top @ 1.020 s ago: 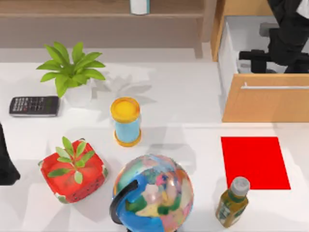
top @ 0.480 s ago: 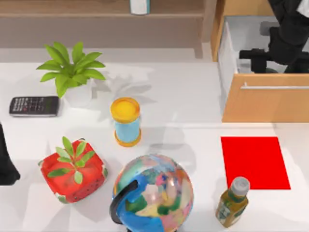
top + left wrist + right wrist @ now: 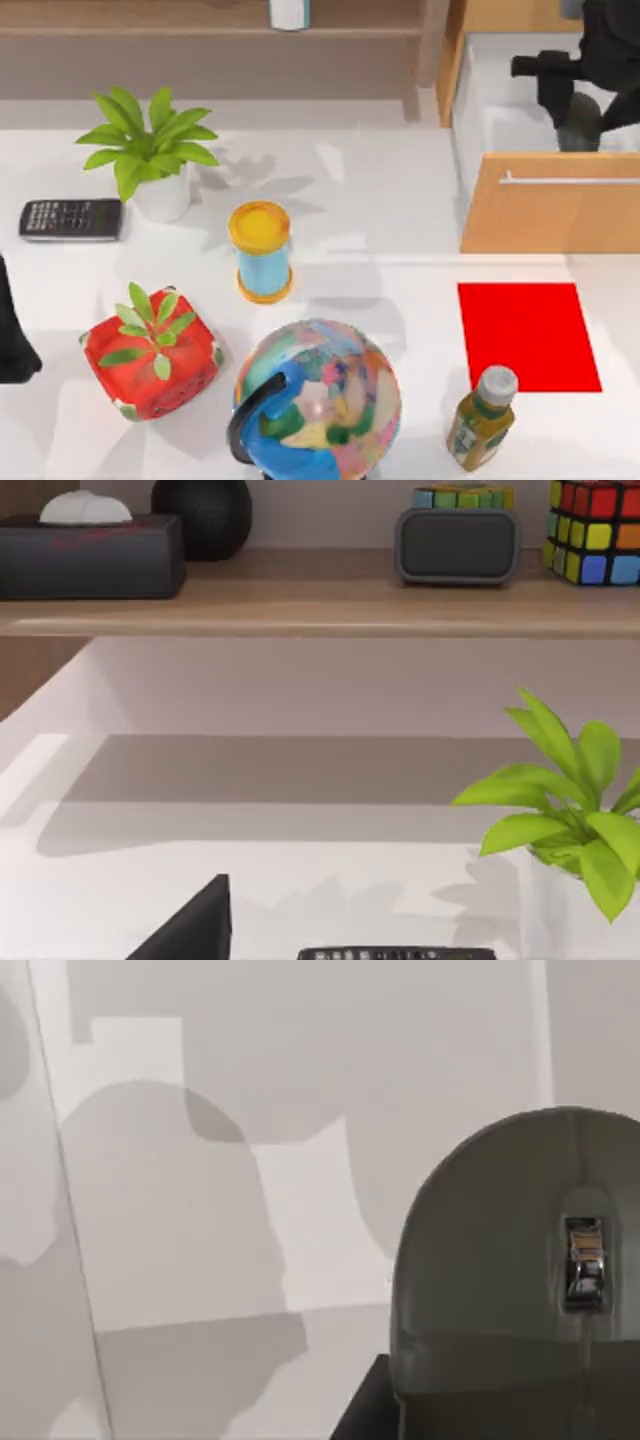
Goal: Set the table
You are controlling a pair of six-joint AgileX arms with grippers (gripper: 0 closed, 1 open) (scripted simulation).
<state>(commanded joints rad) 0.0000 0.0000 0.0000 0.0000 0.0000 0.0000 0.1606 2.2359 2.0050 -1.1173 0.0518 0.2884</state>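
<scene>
Mouse (image 3: 520,1290) first: a grey computer mouse with a smooth domed shell and a small metal scroll wheel. It sits right under the right gripper (image 3: 572,92), which hangs over the open white-lined drawer (image 3: 480,110) of the light-wood cabinet (image 3: 540,215). The claw appears to be pressed in on the mouse. I judge this from how closely the grey shell hugs the claw in the top view, though the contact itself is hard to make out from the wrist.

The mouse should handle as a light, rigid thing, but its shell is rounded and slick, so it could twist or slide out of a shallow pinch. The best hold is across its flatter flanks, low on the body and near its middle (not over the crown).

The table (image 3: 380,200), broad and white, spreads out below the claw and off to its left. The red mat (image 3: 528,335) lies on it well clear of the claw, on the near side of the cabinet front. That mat looks the likely landing spot.

The left gripper (image 3: 15,350) is parked at the table's left edge.
</scene>
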